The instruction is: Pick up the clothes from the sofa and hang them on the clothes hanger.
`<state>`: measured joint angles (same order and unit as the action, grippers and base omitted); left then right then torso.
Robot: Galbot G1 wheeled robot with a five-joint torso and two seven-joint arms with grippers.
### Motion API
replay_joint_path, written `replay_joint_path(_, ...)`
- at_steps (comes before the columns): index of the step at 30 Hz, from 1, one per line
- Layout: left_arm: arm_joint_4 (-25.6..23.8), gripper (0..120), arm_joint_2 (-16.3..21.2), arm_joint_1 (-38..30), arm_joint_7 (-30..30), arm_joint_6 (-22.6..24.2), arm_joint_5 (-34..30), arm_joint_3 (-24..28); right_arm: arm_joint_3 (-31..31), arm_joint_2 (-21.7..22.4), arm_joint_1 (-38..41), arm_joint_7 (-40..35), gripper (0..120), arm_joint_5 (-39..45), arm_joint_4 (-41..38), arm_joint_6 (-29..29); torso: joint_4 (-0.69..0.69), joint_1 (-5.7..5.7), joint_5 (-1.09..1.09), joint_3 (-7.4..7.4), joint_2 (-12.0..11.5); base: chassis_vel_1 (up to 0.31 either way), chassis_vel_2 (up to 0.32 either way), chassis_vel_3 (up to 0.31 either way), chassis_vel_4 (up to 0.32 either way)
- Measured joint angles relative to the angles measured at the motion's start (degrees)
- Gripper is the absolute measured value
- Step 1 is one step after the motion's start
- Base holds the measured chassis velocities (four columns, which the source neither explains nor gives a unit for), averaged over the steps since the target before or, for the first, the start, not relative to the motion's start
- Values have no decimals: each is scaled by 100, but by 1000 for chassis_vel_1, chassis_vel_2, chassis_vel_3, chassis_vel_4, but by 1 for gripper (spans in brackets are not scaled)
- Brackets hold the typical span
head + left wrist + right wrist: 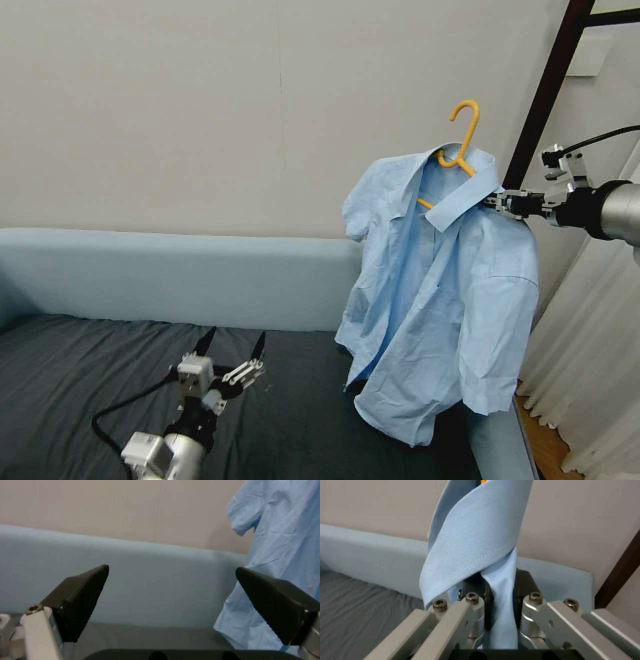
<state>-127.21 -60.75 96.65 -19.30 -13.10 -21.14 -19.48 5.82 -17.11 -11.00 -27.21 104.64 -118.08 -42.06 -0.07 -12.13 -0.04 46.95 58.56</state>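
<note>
A light blue shirt hangs in the air on a yellow hanger above the right end of the sofa. My right gripper comes in from the right and is shut on the shirt at its collar and shoulder; in the right wrist view the blue shirt cloth is pinched between the fingers. My left gripper sits low over the dark sofa seat, open and holding nothing. Its two black fingertips stand wide apart, with the shirt's hem off to one side.
The sofa has a dark grey seat and a pale blue backrest against a plain wall. A dark wooden rack post rises at the upper right. White curtains hang at the right edge.
</note>
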Motion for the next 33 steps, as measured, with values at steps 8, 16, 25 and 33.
replay_joint_path(8, 37, 100, -823, 467, 89, -272, 590, 1, -92, -794, -36, 208, 7, -1031, 485, 2, -1, 0, 2, 1, 0, 0, 0, 0, 0)
replay_joint_path(16, 109, 100, -1224, 488, 67, -232, 870, 122, -600, -1405, 871, 108, 7, -1167, 1451, 3, 2, -1, 2, 2, -1, 0, 0, 0, 0)
replay_joint_path(25, 197, 100, -1367, 440, -8, -232, 1033, 187, -1984, -1425, 3175, -491, 7, -374, 2397, -2, 0, -1, -1, 1, -1, 0, 0, 0, 0)
replay_joint_path(33, 194, 100, -1390, 460, -74, -244, 1210, 183, -2938, -1153, 4219, -906, 7, -276, 2441, -5, -2, 0, 0, 0, -1, 0, 0, 0, 0)
